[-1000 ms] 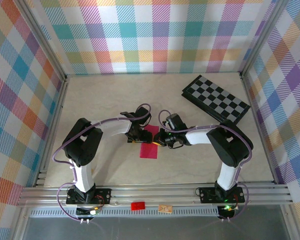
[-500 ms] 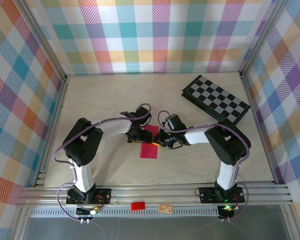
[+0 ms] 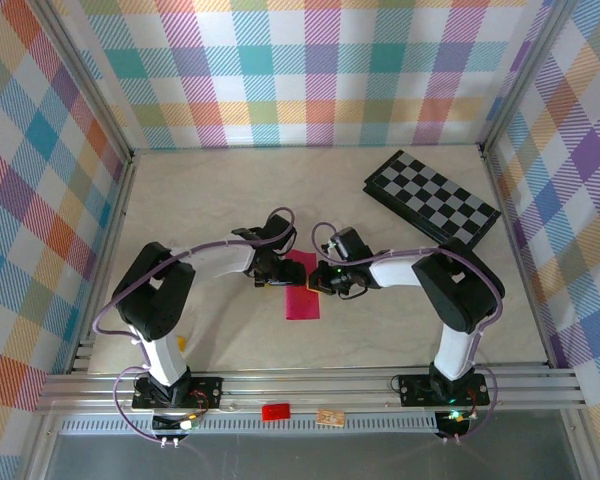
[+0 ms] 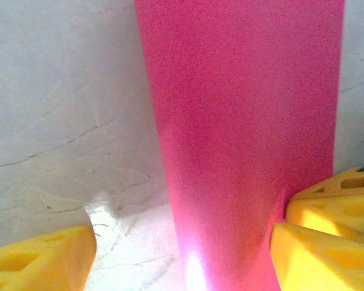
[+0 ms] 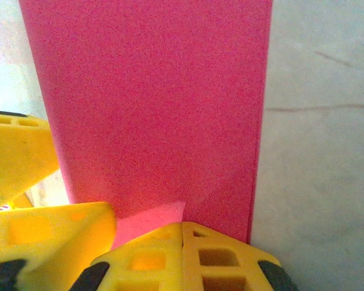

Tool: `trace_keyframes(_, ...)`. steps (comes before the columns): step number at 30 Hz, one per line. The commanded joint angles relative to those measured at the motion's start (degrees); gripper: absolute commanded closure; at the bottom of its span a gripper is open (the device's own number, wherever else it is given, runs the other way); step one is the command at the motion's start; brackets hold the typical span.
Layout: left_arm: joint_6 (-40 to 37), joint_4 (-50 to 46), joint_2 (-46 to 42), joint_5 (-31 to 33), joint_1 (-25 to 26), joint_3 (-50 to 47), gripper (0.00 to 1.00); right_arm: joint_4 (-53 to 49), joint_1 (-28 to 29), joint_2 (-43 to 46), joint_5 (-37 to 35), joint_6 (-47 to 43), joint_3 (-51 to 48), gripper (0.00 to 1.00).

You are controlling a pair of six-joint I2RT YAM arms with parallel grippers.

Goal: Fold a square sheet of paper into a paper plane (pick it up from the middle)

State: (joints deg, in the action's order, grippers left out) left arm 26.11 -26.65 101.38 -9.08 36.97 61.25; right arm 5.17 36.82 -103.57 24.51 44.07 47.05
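Paper [image 3: 302, 300], plain magenta, lies between spread left jaws.

The pale table [image 3: 210, 200] carries 1 pink sheet of paper [image 3: 302, 292] at centre, 1 checkerboard [image 3: 432, 198] at 2 o'clock.

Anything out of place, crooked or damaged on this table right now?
The black-and-grey checkerboard lies skewed to the edges of the table near the far right corner, and a small red rectangular tag sits on the metal rail at the near edge. The folded magenta-pink paper sheet shows no tear.
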Motion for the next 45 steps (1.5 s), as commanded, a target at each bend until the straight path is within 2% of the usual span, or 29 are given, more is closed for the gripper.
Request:
trace_keyframes(1,1.61,6.19,-4.24,-3.09,-0.23,-2.61,0.21,-13.72,-1.97,0.19,-3.95,-5.13,-2.76,0.99)
trace_keyframes(5,2.57,8.99,-9.46,-4.87,-0.62,-4.84,0.22,-16.33,-4.74,2.68,-2.00,-8.40,-3.76,0.99)
trace_keyframes(7,3.50,13.09,-10.67,-8.54,-1.10,-6.34,0.30,-17.77,-5.72,3.17,-1.58,-10.05,-3.71,0.99)
trace_keyframes(10,5.61,19.38,-11.21,-14.23,-1.55,-8.59,0.51,-18.88,-6.61,3.42,-1.73,-10.97,-3.70,0.99)
trace_keyframes(12,7.66,24.19,-10.88,-17.32,-1.64,-10.15,0.70,-18.84,-6.76,3.54,-1.84,-10.79,-3.79,0.99)
trace_keyframes(16,13.29,34.50,-9.10,-22.97,-1.81,-13.03,0.99,-17.86,-6.76,3.58,-1.74,-9.39,-4.20,0.99)
trace_keyframes(20,18.73,43.73,-5.45,-27.38,-1.81,-13.82,1.00,-16.75,-6.76,3.12,-1.32,-8.56,-4.79,0.99)
trace_keyframes(26,20.28,46.08,-1.46,-29.36,-1.81,-13.66,1.00,-16.30,-6.76,2.79,-1.57,-8.06,-5.15,1.00)
trace_keyframes(33,18.42,42.71,2.03,-29.37,-1.81,-12.50,1.00,-15.83,-6.76,2.58,-1.57,-7.59,-5.21,1.00)
trace_keyframes(45,11.85,31.43,4.10,-23.44,-1.81,-11.50,1.00,-15.89,-6.76,2.30,-1.57,-7.34,-5.05,1.00)
